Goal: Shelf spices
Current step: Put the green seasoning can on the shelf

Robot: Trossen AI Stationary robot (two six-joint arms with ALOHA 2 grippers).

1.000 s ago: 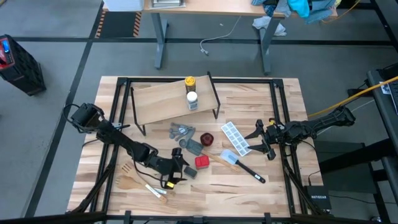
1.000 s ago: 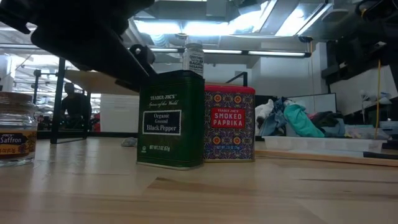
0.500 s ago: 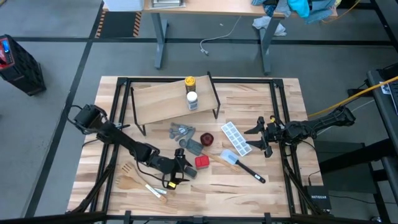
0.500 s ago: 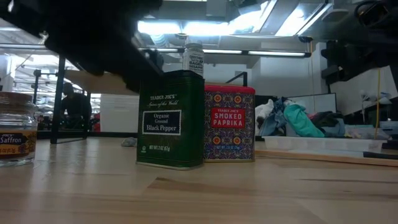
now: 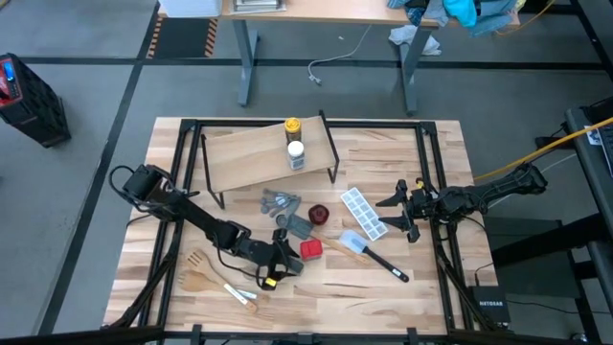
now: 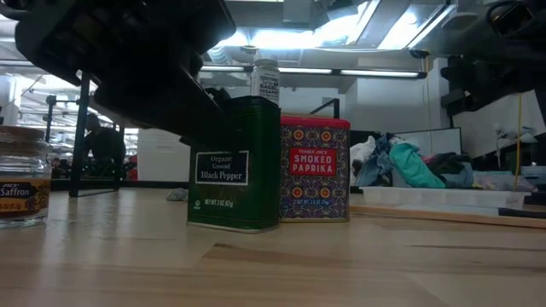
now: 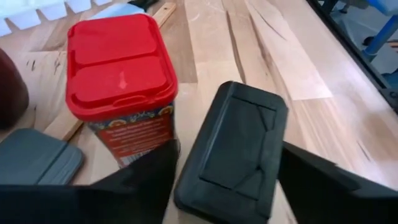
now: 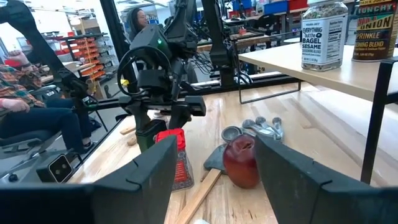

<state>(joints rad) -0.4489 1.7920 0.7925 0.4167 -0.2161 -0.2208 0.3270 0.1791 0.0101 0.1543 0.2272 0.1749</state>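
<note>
- The left gripper (image 7: 224, 171) stands over the dark tin (image 7: 233, 152), one finger on each side of it. The jaws are spread about the tin; whether the fingers (image 7: 134, 180) press its sides cannot be told.
- The dark tin (image 5: 290, 264) stands upright between those fingers, on the table (image 5: 383, 307).
- The red tin (image 7: 121, 87) stands just beside the dark tin, right next to one finger, upright, lid shut. In the low view the two tins (image 6: 236, 162) (image 6: 314, 169) stand side by side.
- A grey flat scoop (image 7: 34, 165) lies on the other side of the red tin from the gripper.
- A saffron jar (image 6: 23, 175) stands apart from the tins, at the edge of the low view.
- The shelf (image 5: 268, 153) stands well beyond the left gripper (image 5: 278, 266), with the white-capped jar (image 5: 295, 153) and yellow-capped jar (image 5: 292, 127) on it, close together.
- The right gripper (image 5: 400, 213) hovers well away at the table's right side, jaws apart and holding nothing, near an ice tray (image 5: 364, 211) and a spatula (image 5: 374, 254).
- The right wrist view shows a person (image 8: 34, 109) seated beyond the table.
</note>
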